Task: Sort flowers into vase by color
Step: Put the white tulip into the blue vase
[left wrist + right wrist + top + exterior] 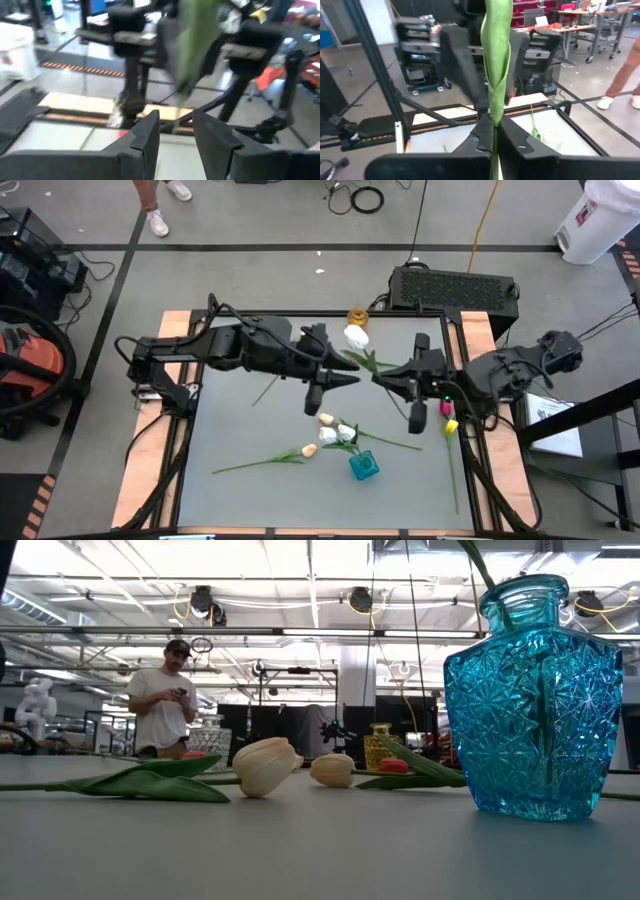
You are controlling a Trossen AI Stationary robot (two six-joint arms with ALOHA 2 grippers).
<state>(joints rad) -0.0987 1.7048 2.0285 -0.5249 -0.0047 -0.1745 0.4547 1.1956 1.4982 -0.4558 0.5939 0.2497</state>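
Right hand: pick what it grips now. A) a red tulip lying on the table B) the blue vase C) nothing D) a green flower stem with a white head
D: the right hand is shut on the stem of the white tulip, held up between both arms.

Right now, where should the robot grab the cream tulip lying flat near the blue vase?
Probably the bare middle of the cream tulip's stem, from straight above. It lies flat on the table, stretching away from the blue vase, clear of the other flowers there.
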